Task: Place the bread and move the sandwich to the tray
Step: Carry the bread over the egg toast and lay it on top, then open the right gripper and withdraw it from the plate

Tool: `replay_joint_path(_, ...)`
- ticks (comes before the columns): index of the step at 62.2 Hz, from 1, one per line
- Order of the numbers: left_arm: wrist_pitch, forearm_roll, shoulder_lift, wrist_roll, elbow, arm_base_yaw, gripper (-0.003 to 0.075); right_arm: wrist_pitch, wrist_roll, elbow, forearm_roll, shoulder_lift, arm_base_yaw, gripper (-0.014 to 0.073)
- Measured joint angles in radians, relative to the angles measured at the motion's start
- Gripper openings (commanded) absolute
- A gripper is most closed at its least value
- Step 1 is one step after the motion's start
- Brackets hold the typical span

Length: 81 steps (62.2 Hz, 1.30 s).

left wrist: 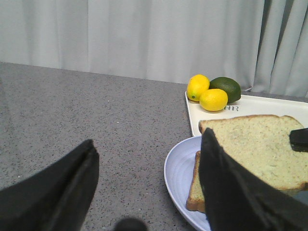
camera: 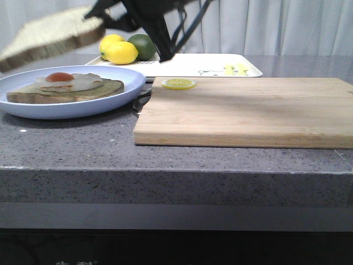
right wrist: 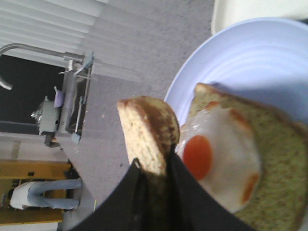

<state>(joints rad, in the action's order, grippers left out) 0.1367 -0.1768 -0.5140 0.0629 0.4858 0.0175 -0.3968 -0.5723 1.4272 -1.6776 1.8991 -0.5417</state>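
You see speckled grey stone counter [camera: 71, 149], pale curtains [camera: 287, 25] behind. Right gripper [right wrist: 155, 175] pinches crusty bread [right wrist: 144, 132] above egg sandwich [camera: 66, 88]; left gripper [left wrist: 149, 187] gapes, holding nothing. White tray [camera: 204, 65] at 12 o'clock.

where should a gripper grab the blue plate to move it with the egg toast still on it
Take the plate by its bare rim on the side facing the cutting board, coming in low and level from that side. The rim flares up off the counter there, so one of the jaws could probably slide under it, and the egg-topped slice sits further in, leaving that edge uncovered.
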Motion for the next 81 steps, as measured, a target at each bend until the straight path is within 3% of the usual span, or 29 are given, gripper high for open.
replay_joint_path(11, 0.000, 0.000, 0.000, 0.000, 0.000, 0.000, 0.0440, 0.055, -0.002, 0.000, 0.038, 0.009, 0.000, 0.0218)
replay_joint_path(32, 0.000, 0.000, 0.000, 0.000, 0.000, 0.000, 0.0440, 0.026, -0.002, 0.002, 0.149, 0.009, 0.002, 0.0314)
replay_joint_path(50, 0.000, 0.000, 0.000, 0.000, 0.000, 0.000, 0.0440, -0.185, -0.002, 0.002, 0.241, -0.012, 0.108, 0.0314)
replay_joint_path(63, 0.000, 0.000, 0.000, 0.000, 0.000, 0.000, 0.0440, -0.353, 0.040, 0.002, 0.455, -0.078, 0.212, 0.0301)
replay_joint_path(81, 0.000, 0.000, 0.000, 0.000, 0.000, 0.000, 0.0440, -0.432, 0.161, 0.002, 0.966, -0.274, 0.344, 0.0053)
